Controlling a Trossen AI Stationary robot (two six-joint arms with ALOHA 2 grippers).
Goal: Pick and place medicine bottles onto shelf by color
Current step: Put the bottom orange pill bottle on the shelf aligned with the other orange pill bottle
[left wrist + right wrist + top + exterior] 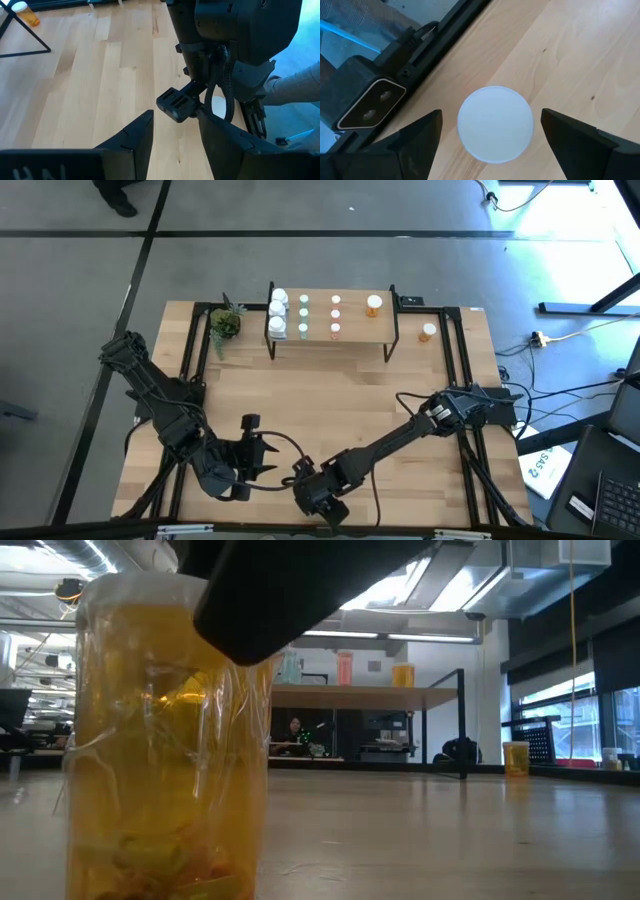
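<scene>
Orange medicine bottle stands at the table's near edge, bottom centre of the high view, our right gripper spread wide above its white cap; we judge a centred, straight descent before closing grips best, left gripper half-open, empty alongside.

Grey concrete floor, ceiling lights, windows

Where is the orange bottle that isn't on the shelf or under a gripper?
In the high view the loose orange bottle stands on the table just right of the shelf, near the far right corner; the left wrist view shows it beside a black shelf leg.
</scene>
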